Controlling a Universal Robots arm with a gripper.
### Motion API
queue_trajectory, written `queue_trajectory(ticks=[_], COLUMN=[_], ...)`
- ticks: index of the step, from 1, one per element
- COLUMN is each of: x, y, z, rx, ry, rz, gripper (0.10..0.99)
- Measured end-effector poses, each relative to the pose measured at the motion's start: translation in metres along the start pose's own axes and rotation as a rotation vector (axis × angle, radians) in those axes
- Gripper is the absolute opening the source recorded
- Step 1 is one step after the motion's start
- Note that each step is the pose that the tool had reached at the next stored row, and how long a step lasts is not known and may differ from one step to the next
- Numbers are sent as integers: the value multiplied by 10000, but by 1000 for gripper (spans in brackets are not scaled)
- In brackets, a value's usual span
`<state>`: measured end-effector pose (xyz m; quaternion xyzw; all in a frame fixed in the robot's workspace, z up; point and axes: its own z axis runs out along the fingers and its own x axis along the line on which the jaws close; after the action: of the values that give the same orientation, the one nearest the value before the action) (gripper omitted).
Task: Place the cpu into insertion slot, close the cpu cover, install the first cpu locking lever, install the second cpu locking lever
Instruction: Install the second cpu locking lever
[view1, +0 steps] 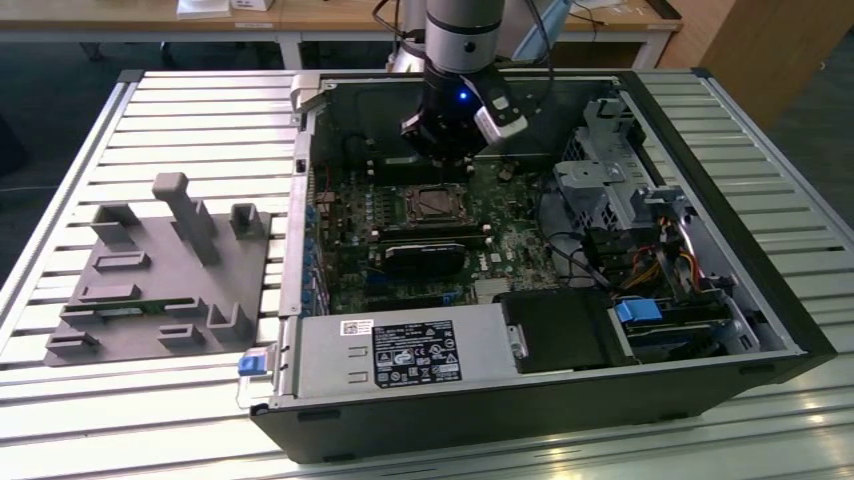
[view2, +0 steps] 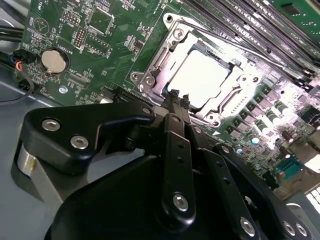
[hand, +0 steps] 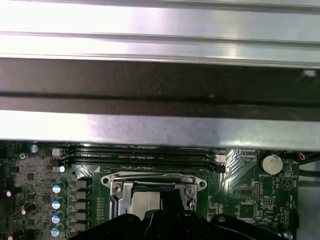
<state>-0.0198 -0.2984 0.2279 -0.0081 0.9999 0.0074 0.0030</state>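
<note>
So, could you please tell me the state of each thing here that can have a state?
cpu: seated in the insertion slot.
cpu cover: closed over the cpu.
gripper: shut, holding nothing, at the cover's edge.
computer case: side open, lying flat.

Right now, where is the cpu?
The cpu sits in the insertion slot on the green motherboard, framed by the cpu cover, just beyond the gripper.

dim exterior view; glare whitens cpu (view2: 199, 76); case rail (hand: 160, 129) overexposed, tool blurred.
</note>
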Motion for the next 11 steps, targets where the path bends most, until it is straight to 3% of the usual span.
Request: queue_trajectory(ticks=[4, 11], x=[1, 5], y=[-24, -142], z=[-10, -12], rx=[-2, 0], ry=[-1, 0], rz=[-1, -1], gripper=[106, 106])
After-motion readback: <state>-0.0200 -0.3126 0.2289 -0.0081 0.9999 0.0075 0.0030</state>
